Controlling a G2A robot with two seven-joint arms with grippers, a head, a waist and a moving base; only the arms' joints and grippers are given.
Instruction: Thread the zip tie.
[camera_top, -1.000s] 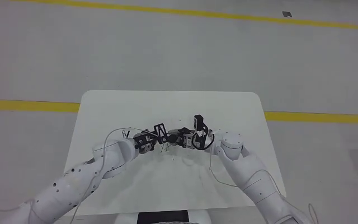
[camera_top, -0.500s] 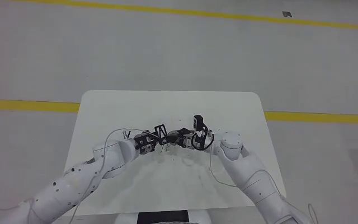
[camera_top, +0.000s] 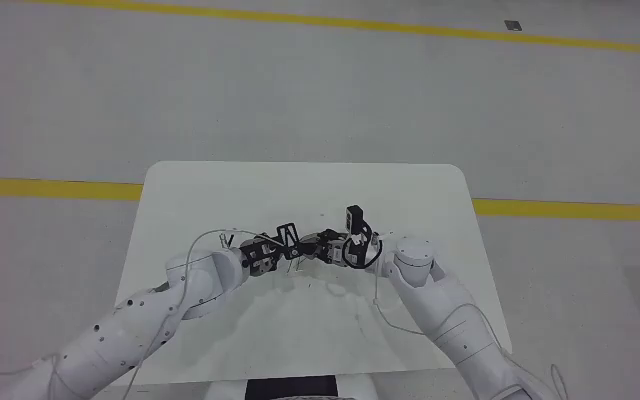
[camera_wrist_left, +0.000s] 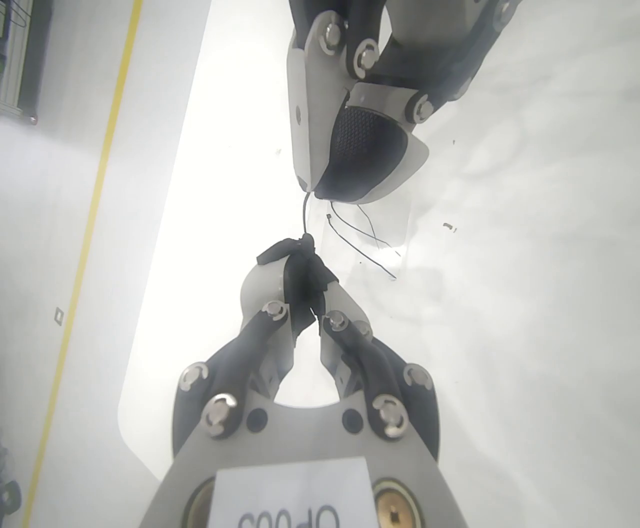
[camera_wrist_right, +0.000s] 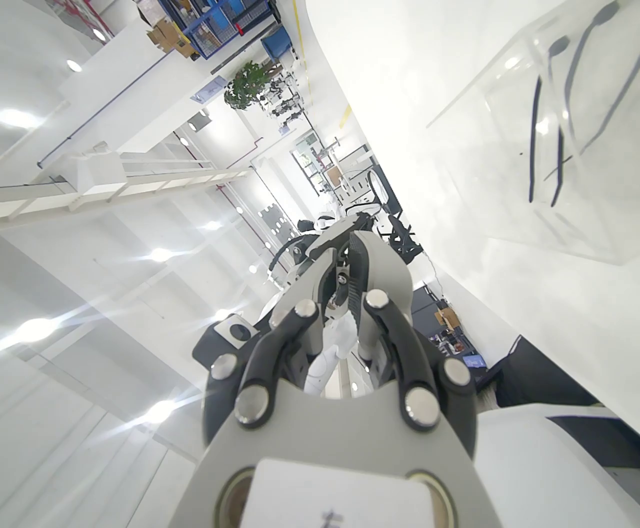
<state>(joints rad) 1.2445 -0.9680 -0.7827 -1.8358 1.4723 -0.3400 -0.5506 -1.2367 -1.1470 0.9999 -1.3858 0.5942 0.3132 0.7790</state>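
Note:
A thin black zip tie (camera_wrist_left: 304, 215) stretches in a short span between the two grippers, above the middle of the white table (camera_top: 200, 200). My left gripper (camera_wrist_left: 300, 252) is shut on one end, where the tie meets the dark pads at its tips. My right gripper (camera_wrist_left: 312, 192) faces it tip to tip and is shut on the other end of the strand. In the top view the left gripper (camera_top: 298, 243) and the right gripper (camera_top: 318, 243) nearly touch. The right wrist view has the right gripper (camera_wrist_right: 352, 232) with its fingers pressed together; the tie is hidden there.
A clear plastic box (camera_wrist_right: 560, 165) lies on the table just on my side of the grippers, with a few loose zip ties (camera_wrist_left: 360, 240) in it. A small dark speck (camera_wrist_left: 450, 227) sits on the table nearby. The table's edges are well away from both grippers.

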